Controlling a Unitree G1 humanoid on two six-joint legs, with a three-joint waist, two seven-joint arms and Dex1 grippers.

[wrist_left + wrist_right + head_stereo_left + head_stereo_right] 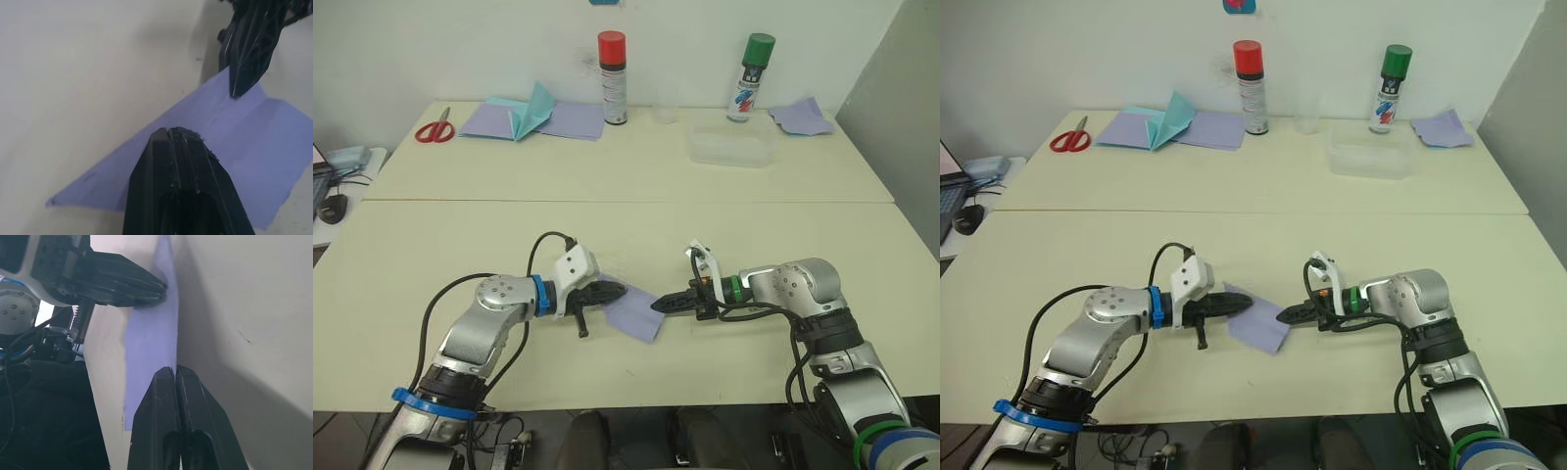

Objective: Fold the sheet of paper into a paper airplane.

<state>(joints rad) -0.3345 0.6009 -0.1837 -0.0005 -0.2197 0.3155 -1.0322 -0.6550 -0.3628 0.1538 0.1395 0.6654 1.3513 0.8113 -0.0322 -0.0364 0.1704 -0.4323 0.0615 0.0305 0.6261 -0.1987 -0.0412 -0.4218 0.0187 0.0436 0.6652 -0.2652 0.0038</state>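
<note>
Head views: the sheet of paper (636, 311), lavender, is raised at a tilt over the near table (460, 245) close to the front edge, between the two grippers. Left gripper (619, 291) points in from the left, tip resting on the sheet's left part. Right gripper (658, 305) points in from the right, tip at the sheet's right edge. At the far side of the table: red scissors (434, 129) on the left, then flat lavender sheets (570, 119) with a teal folded paper piece (530, 110) on top, a red-capped spray can (613, 77), a small clear cup (665, 104), a clear plastic tray (733, 145), a green-capped spray can (750, 77) and a rumpled lavender scrap (801, 117) at far right.

Left wrist view: left gripper (177, 132) has its jaws pressed together, nothing between them, tip over the paper (234, 142). The right gripper (238, 90) touches the sheet's opposite edge. A faint crease runs across the sheet.

Right wrist view: right gripper (174, 370) jaws together, tips at the sheet's edge (151, 347); cannot tell if the edge is pinched between them. The left gripper (159, 286) presses on the far end of the sheet.
</note>
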